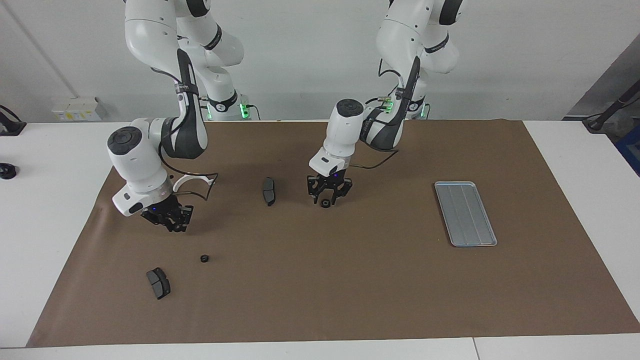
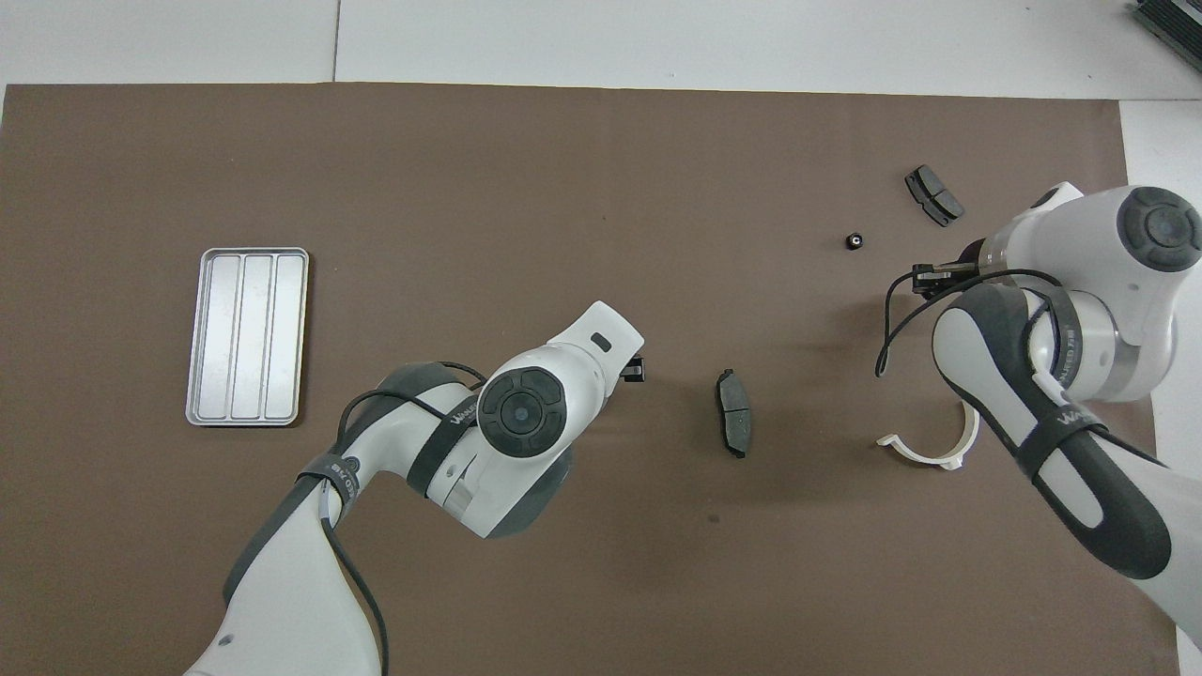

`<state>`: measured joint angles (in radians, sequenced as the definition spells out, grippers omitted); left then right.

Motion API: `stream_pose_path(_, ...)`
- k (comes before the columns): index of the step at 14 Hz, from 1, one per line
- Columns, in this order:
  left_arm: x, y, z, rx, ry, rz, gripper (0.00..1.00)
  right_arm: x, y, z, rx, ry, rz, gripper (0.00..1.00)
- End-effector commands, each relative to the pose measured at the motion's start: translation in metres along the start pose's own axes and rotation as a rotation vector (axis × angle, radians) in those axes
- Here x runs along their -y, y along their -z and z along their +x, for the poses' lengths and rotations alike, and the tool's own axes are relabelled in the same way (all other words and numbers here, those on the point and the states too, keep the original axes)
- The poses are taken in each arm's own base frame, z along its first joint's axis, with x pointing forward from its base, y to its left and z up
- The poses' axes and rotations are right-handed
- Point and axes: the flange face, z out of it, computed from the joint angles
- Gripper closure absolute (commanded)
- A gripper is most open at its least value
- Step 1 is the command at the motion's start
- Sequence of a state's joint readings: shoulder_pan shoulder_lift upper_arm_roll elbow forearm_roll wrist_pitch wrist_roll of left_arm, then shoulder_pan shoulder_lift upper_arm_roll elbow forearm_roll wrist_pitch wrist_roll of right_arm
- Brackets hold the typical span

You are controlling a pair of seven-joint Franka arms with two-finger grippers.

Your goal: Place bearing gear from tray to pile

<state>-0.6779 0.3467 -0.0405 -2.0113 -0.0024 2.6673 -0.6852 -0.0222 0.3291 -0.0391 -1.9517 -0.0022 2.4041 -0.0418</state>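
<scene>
A small black bearing gear [image 1: 325, 203] is seen on the brown mat [image 1: 350, 280] directly below the left gripper [image 1: 327, 196], whose fingers are spread apart just above it; whether a fingertip touches the part cannot be told. This gear is shown only in the facing view: from overhead it is hidden under the left arm's wrist, and only a dark tip of the left gripper [image 2: 635, 371] is seen there. The part appears as a short round ring lying flat, hole upward as far as can be made out; no long axis can be read from it.

The grey tray [image 1: 465, 213] is seen bare toward the left arm's end of the table, well apart from the gear, its long side running away from the robots.

The right gripper [image 1: 172, 220] is held low over the mat near a white curved bracket [image 1: 192, 178], its fingertips a little apart, most likely with something held between them. A second small black gear [image 2: 854, 241] and a dark brake pad [image 2: 933, 194] lie farther from the robots; another brake pad [image 2: 733, 424] lies between the grippers.
</scene>
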Motion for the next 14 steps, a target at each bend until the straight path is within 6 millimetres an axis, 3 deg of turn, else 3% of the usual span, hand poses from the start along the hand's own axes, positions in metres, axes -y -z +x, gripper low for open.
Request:
stream_pose_path(1, 0.010, 0.013, 0.016, -0.031, 0.010, -0.004, 0.00, -0.006, -0.029, 0.002, -0.022, 0.018, 0.017, 1.00)
stream_pose_path(3, 0.033, 0.036, 0.029, -0.017, 0.019, 0.025, 0.00, -0.005, -0.031, 0.002, -0.020, 0.017, 0.018, 1.00)
stream_pose_path(6, 0.087, 0.068, 0.043, 0.069, -0.004, 0.108, 0.00, 0.000, -0.030, 0.004, -0.022, 0.017, 0.023, 0.97)
stream_pose_path(7, 0.109, 0.078, 0.046, 0.113, -0.005, 0.140, 0.00, 0.004, -0.028, 0.005, -0.025, -0.001, 0.042, 0.33)
stream_pose_path(8, 0.132, 0.086, 0.052, 0.141, -0.010, 0.160, 0.00, 0.006, -0.024, 0.006, -0.026, -0.024, 0.061, 0.00)
stream_pose_path(10, 0.172, 0.108, 0.065, 0.161, -0.008, 0.177, 0.00, 0.016, 0.000, 0.009, -0.032, -0.015, 0.072, 0.00)
stream_pose_path(13, 0.225, 0.140, 0.080, 0.189, -0.035, 0.191, 0.00, 0.055, 0.045, 0.012, -0.034, 0.027, 0.078, 0.00)
stream_pose_path(14, 0.246, 0.156, 0.087, 0.174, -0.037, 0.190, 0.00, 0.078, 0.058, 0.012, -0.038, 0.032, 0.079, 0.00)
